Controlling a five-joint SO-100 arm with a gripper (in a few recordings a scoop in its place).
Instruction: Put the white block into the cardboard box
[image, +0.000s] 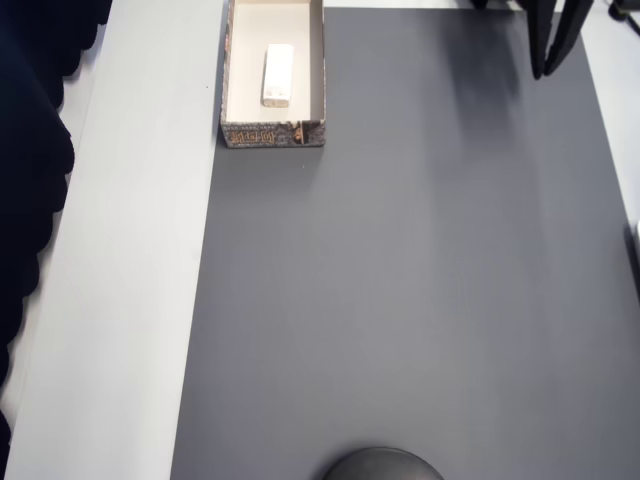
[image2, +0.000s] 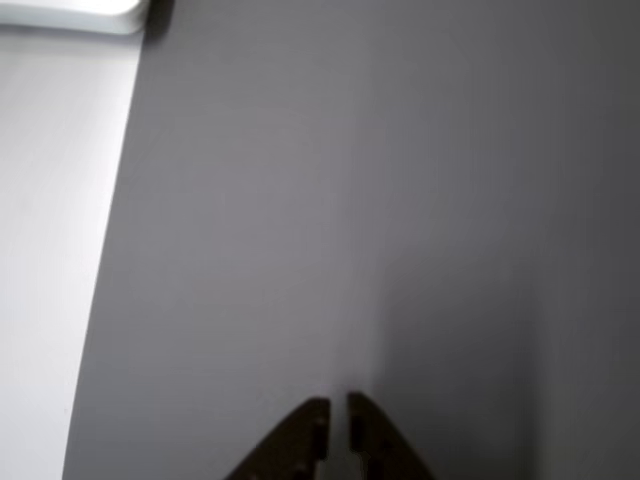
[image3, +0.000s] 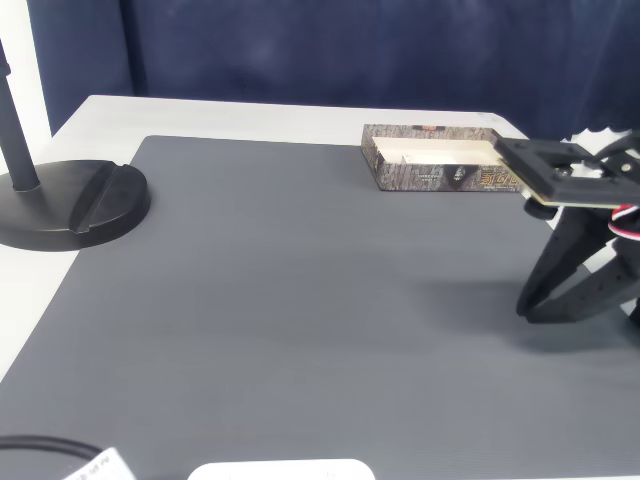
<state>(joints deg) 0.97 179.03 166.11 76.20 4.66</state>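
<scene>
Your white block (image: 278, 74) lies inside the cardboard box (image: 272, 133) at 11 o'clock overhead. Your pincer (image2: 338, 402), cut off at 1 o'clock, looks nearly closed and empty.

Your arm is matte black plastic: the tool (image3: 522, 310) has two tapering pointed fingers (image3: 548, 272), a flat black bracket sits above, and red and white wires show at its right side.
</scene>
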